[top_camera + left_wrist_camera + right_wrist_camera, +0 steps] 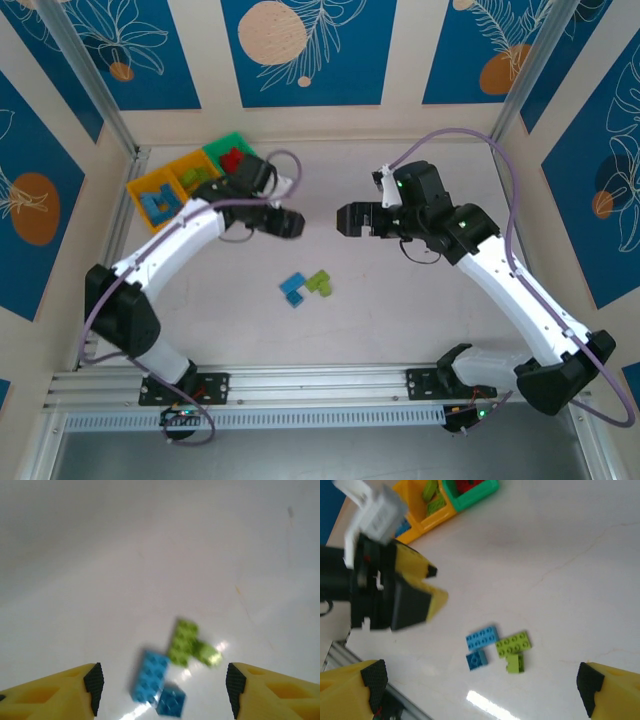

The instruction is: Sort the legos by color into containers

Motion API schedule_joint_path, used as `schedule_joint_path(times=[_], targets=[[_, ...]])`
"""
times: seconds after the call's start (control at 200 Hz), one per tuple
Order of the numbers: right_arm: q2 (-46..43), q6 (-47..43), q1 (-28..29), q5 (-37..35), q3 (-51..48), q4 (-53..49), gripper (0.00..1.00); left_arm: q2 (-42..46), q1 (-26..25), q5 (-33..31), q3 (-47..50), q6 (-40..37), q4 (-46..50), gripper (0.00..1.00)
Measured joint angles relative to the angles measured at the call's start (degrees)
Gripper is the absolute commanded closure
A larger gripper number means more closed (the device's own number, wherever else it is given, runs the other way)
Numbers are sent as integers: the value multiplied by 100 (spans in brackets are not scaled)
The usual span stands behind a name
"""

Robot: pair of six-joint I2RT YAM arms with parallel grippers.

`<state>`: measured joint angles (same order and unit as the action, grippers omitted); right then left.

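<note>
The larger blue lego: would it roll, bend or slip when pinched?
Probably stiff: the larger blue lego looks like moulded plastic. Unlikely to roll, since it lies flat, studs up. Its smooth sides might slip.

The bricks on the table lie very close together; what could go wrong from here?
The blue bricks and lime bricks seem to touch, so the part-open left jaws might grab both colours or push one away. The left arm and right arm both face this cluster and could collide.
</note>
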<state>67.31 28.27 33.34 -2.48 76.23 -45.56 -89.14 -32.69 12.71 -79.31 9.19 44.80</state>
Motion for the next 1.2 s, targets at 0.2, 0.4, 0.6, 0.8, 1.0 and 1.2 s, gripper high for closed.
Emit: schedule_joint_path(times=[0.2, 0.4, 0.6, 0.8, 1.0, 1.2], targets=[[-485, -186, 162, 472, -160, -774, 0, -9, -439, 48, 1095, -372, 151, 29], [-514, -157, 402, 422, -122, -1670, 0, -542, -691, -31, 1099, -605, 42, 27], [-518, -39, 579, 413, -122, -1998, 1, -1117, -726, -485, 1058, -686, -68, 29], [-518, 48, 647, 396, -136, -2004, 1, -1694, -726, -605, 953, -616, -352, 42], [-518, 131, 699, 328, -203, -1993, 1, -1873, -726, -857, 922, -518, -481, 58], [-509, 175, 723, 245, -203, -1912, 1, -1779, -719, -979, 1014, -444, -575, 73]])
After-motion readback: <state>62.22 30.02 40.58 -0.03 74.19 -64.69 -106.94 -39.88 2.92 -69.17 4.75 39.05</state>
